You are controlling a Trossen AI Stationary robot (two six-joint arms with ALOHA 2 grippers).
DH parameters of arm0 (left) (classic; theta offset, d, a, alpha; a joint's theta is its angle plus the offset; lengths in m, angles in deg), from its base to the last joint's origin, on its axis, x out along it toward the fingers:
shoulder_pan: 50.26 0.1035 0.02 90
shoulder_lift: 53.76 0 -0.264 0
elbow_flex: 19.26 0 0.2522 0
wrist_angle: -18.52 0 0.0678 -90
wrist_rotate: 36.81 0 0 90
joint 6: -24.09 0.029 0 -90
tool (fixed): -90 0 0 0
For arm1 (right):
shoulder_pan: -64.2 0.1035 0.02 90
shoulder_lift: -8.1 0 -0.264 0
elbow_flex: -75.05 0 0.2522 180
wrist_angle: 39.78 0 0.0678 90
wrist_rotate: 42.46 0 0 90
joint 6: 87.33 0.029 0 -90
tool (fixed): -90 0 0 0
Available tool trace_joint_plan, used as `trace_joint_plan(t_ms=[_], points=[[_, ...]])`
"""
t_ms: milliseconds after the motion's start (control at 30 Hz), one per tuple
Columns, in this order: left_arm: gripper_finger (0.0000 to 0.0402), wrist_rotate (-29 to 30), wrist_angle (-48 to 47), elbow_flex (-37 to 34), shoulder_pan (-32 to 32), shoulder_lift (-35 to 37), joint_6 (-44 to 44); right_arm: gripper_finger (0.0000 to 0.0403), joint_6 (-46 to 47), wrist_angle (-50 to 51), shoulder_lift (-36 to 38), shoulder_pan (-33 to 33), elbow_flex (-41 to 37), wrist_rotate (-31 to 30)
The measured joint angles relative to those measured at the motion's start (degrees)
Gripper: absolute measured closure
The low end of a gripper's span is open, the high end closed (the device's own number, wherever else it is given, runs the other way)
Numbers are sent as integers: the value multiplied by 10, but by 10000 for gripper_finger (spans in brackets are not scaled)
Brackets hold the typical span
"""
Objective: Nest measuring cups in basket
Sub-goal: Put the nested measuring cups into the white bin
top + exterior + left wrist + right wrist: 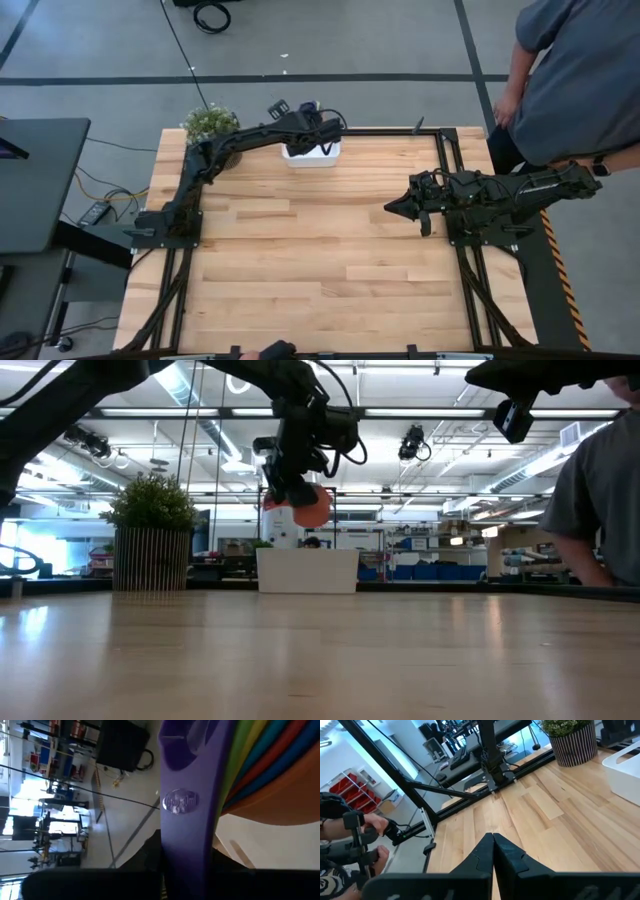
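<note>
The measuring cups are nested into one stack: an orange bowl [312, 506] outermost, with blue, red, yellow and green rims [260, 755] inside it and a violet-blue handle on top. My left gripper [292, 470] is shut on the stack and holds it above the white basket [307, 571], which sits at the table's far edge [310, 155]. My right gripper [395, 208] is shut and empty, hovering over the table's right half, well clear of the basket [625, 765]. My left gripper [185, 870] pinches the stack by the flat violet-blue handle [186, 820], which runs out lengthwise from between the fingers. It comes from above, over the basket. The stack is lifted clear, and its orange bowl [285, 800] hangs tilted just below the gripper.
A potted green plant [210, 124] stands at the far left corner beside the basket, with my left arm passing next to it. A person [580, 80] stands by the table's far right corner. Bare wood [320, 260] stretches across the middle and near side.
</note>
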Motion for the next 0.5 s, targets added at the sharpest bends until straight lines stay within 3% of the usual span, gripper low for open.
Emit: trace_joint_plan(t_ms=[500], points=[[347, 26, 2, 0, -4, -26, -4, 389, 0, -5, 0, 0, 0, 0]])
